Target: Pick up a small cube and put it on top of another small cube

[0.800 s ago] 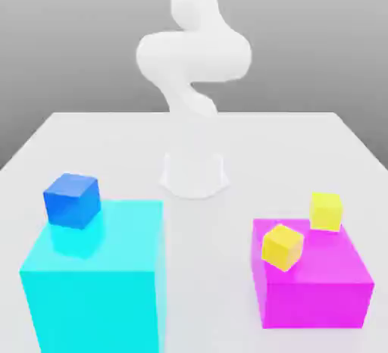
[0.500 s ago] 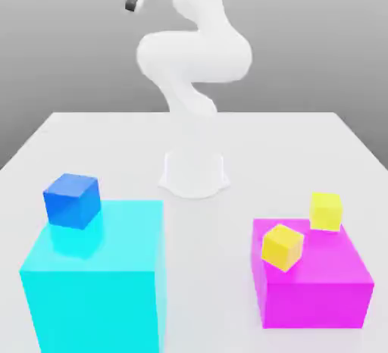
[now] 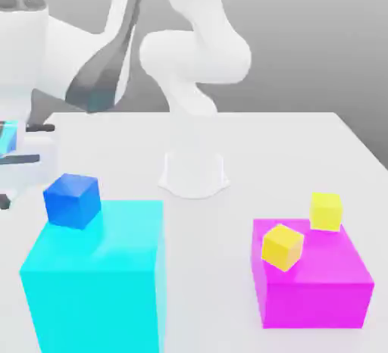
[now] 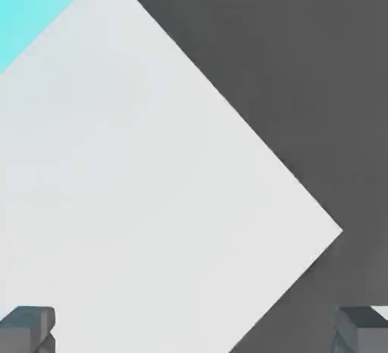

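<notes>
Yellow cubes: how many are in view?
2. One yellow cube lies tilted on the magenta block; the other is at that block's far edge. None appears hidden.

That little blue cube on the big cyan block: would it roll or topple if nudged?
The blue cube has flat faces and sharp edges, so it would probably slide, not roll. It sits near the cyan block's back corner, so a push might drop it onto the table.

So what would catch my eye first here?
Probably the big glossy cyan block at the exterior view's lower left, with a small deep-blue cube on its back corner. On the right, a magenta block carries two small yellow cubes. The white robot arm rises behind.
</notes>
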### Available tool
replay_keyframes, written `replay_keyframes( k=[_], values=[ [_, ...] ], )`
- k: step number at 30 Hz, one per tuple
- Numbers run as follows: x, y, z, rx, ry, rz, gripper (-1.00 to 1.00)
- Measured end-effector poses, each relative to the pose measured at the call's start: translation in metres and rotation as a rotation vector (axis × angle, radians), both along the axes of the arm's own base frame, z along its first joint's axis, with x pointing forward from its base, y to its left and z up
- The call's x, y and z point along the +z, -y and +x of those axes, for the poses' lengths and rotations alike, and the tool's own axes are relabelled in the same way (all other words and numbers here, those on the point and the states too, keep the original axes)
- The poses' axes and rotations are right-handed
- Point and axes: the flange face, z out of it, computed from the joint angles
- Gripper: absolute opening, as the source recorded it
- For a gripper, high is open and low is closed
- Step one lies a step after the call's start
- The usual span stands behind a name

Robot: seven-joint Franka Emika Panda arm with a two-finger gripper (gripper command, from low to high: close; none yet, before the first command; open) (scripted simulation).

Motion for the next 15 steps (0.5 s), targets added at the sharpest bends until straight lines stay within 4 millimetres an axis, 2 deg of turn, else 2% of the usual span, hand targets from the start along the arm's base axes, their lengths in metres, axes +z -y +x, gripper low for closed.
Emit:
replay_keyframes(
  k=[1,3,12,13,15],
  values=[
    [-0.014,-0.002,-0.011,-0.059,0.007,0.035,0.0],
    [-0.03,-0.008,-0.028,-0.193,0.035,0.087,0.0],
    [-0.069,-0.03,-0.105,-0.895,0.159,0.229,0.0],
    [-0.073,-0.028,-0.114,-0.959,0.165,0.232,0.0],
    [-0.087,-0.027,-0.119,-0.998,0.168,0.234,0.0]
  ],
)
